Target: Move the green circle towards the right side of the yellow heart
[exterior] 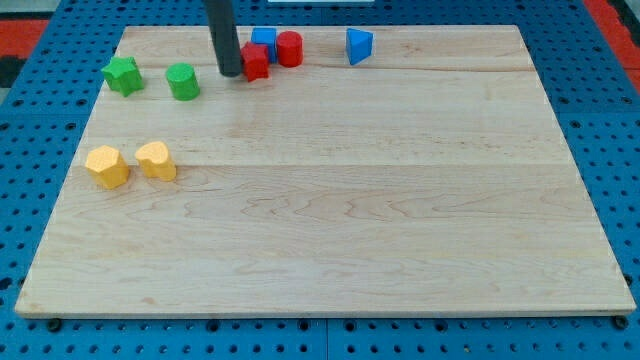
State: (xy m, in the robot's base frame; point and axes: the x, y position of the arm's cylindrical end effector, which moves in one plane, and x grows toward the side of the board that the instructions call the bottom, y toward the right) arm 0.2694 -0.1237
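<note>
Wooden board (330, 200): green circle (183, 81) lies just left of my tip (230, 73); no claw shows.

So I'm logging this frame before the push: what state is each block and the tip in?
my tip: down on the board, against the red block's left side
green circle: alone, left of my tip
green star: alone, far left
yellow heart: beside the yellow hexagon
red block: clustered with red cylinder, blue block
blue triangle-like block: alone

My tip (231, 73) seemingly against red block (256, 62)
</note>
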